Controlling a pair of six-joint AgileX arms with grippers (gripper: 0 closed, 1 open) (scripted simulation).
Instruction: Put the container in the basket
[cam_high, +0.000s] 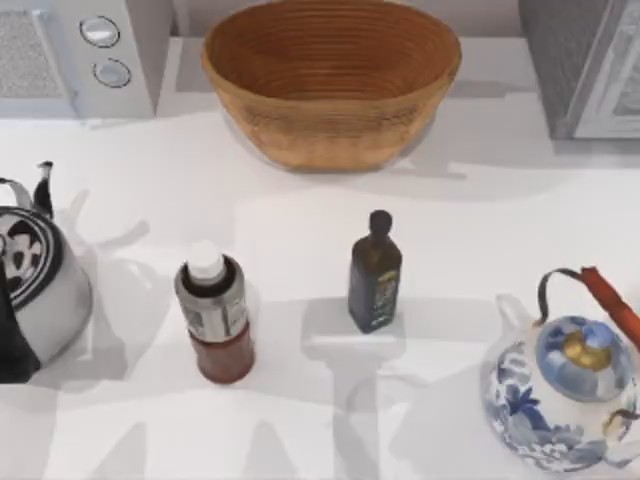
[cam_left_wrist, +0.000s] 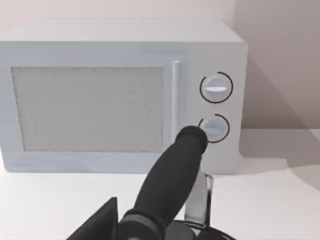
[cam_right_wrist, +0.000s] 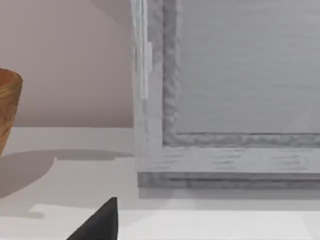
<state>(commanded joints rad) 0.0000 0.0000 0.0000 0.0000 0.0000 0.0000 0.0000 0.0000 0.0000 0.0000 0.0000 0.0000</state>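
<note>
The container (cam_high: 213, 310) stands upright on the white table, left of centre near the front, with a white cap, a grey label and a reddish-brown base. Far behind it, at the back centre, sits the wide woven basket (cam_high: 330, 80); its edge also appears in the right wrist view (cam_right_wrist: 7, 110). My left arm (cam_high: 12, 345) is parked at the table's left edge over a kettle, well left of the container. A black part of the left gripper (cam_left_wrist: 100, 222) rises at the lower rim of its wrist view, and a black part of the right gripper (cam_right_wrist: 100, 220) does the same.
A slim dark bottle (cam_high: 375, 270) with a black cap stands right of the container. A silver kettle (cam_high: 40, 275) sits at the left and a blue-and-white teapot (cam_high: 565, 390) at the front right. A microwave (cam_high: 80, 55) stands back left, a grey appliance (cam_high: 585, 65) back right.
</note>
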